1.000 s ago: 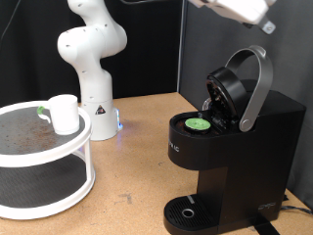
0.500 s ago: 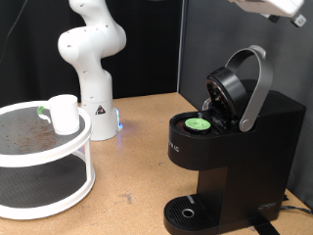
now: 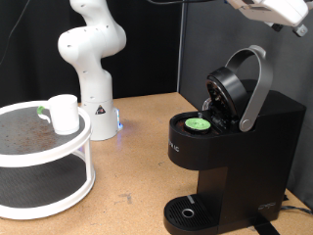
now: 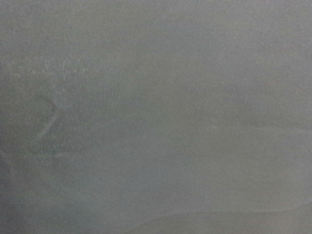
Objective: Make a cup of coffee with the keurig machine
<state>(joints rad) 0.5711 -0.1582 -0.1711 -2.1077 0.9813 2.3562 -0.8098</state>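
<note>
The black keurig machine (image 3: 240, 157) stands at the exterior view's right with its grey arched lid handle (image 3: 256, 83) raised. A dark pod with a green top (image 3: 199, 123) sits in the open chamber. The white cup (image 3: 65, 113) with its pale green handle rests on the top tier of a white round rack (image 3: 39, 166) at the left. Part of my arm's white hand (image 3: 276, 10) shows at the top right corner, high above the machine; its fingers show just below it. The wrist view is a plain grey blur showing nothing.
The white arm base (image 3: 93, 69) stands at the back behind the rack. The round drip tray (image 3: 188, 211) lies at the machine's foot. Bare wooden tabletop (image 3: 137, 176) lies between the rack and the machine.
The white hand has moved rightward and slightly down along the top edge. The machine, pod and cup have not moved.
</note>
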